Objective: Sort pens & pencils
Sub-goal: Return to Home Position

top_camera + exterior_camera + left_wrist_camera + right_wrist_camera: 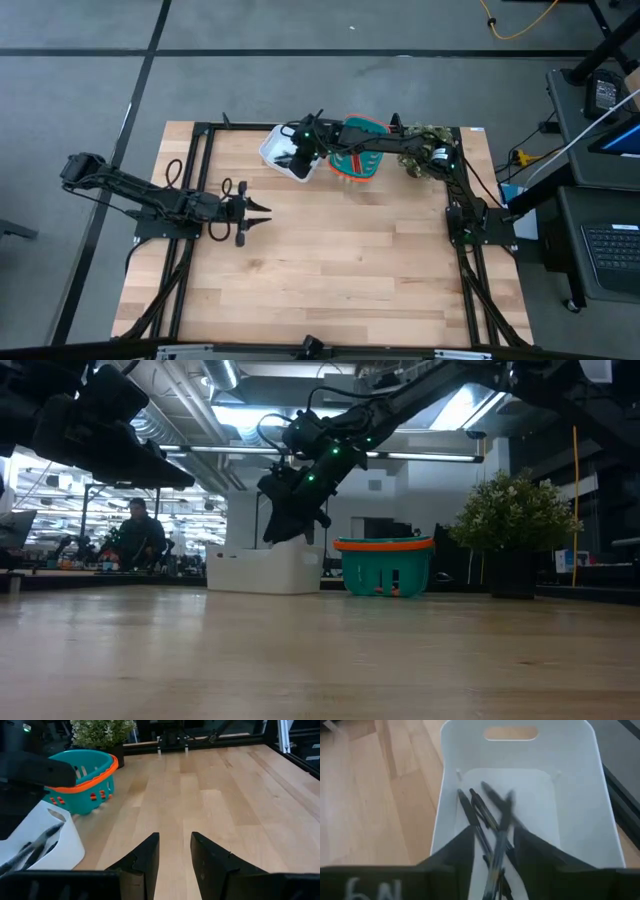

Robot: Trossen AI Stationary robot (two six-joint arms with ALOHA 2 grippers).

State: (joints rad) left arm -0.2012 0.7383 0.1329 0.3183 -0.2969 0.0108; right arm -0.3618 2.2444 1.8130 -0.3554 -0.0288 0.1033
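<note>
Several black pens (479, 812) lie on the floor of the white bin (580, 795), which stands at the table's far side (273, 150). One pen (506, 810) between my fingers shows blurred. My right gripper (492, 832) hangs open over the bin, pointing down into it (300, 165) (290, 525). The teal basket with an orange rim (362, 126) (385, 565) stands just right of the bin; thin red sticks, the pencils (352, 160), show inside it, partly under the right arm. My left gripper (262, 213) (175, 840) waits open, well above bare wood at the left middle.
A potted plant (425, 140) (510, 510) stands right of the basket at the far edge. Black frame rails (195, 180) run along the table's left and right sides. Bare wood (350, 260) fills the middle and near half. A person (135, 530) sits in the room beyond.
</note>
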